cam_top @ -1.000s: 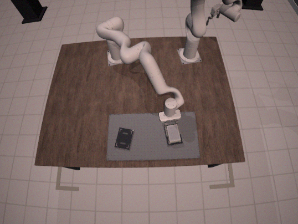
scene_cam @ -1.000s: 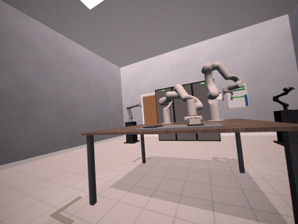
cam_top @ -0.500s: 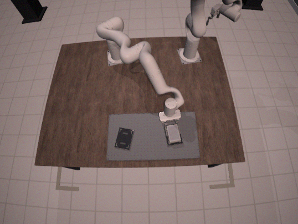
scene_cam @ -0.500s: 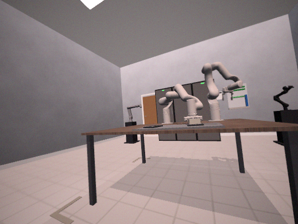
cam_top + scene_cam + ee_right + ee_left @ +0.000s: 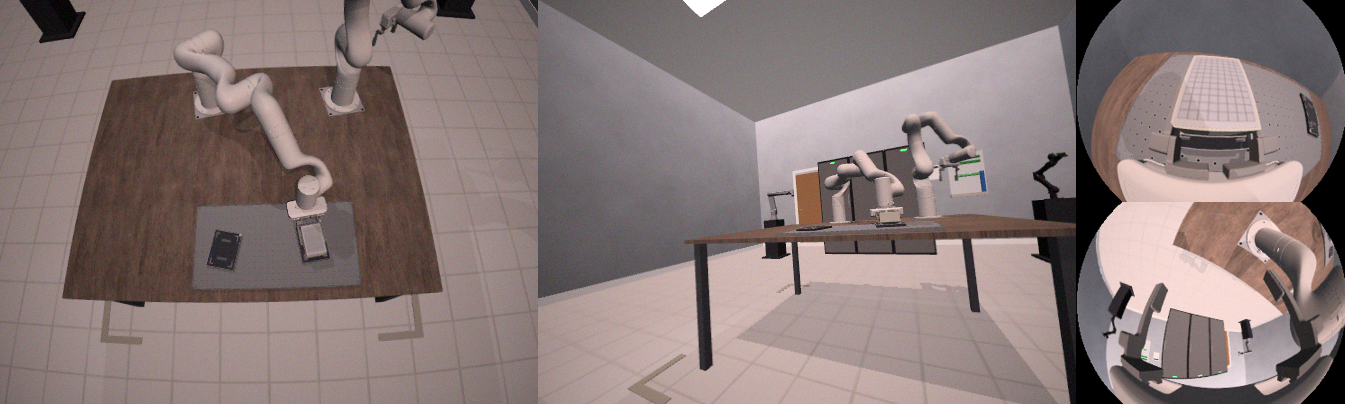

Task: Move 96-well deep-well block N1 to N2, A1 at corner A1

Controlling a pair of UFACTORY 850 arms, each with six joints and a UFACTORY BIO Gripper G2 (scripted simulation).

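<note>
The pale 96-well deep-well block (image 5: pixel 313 240) (image 5: pixel 889 217) (image 5: pixel 1215 92) stands upright and level at nest N1 (image 5: pixel 320 259) (image 5: pixel 891 225) (image 5: pixel 1213 142); I cannot tell whether it touches the nest floor. My right gripper (image 5: pixel 309 223) (image 5: pixel 1215 137) is low at the block's arm-side end, shut on its two long sides; the fingertips are hidden by the block. The cut-off corner is not clear. The dark nest N2 (image 5: pixel 212 250) (image 5: pixel 806 229) (image 5: pixel 1310 114) is empty. My left gripper (image 5: pixel 384 35) (image 5: pixel 948 177) (image 5: pixel 1217 280) is open and empty, raised far behind the table.
Both nests are on the grey perforated mat (image 5: pixel 270 272) (image 5: pixel 1148 108) near the edge of the wooden table (image 5: pixel 140 200) away from the arms. The right arm (image 5: pixel 275 127) reaches diagonally across the table. The left arm (image 5: pixel 357 30) is folded back and up from its base.
</note>
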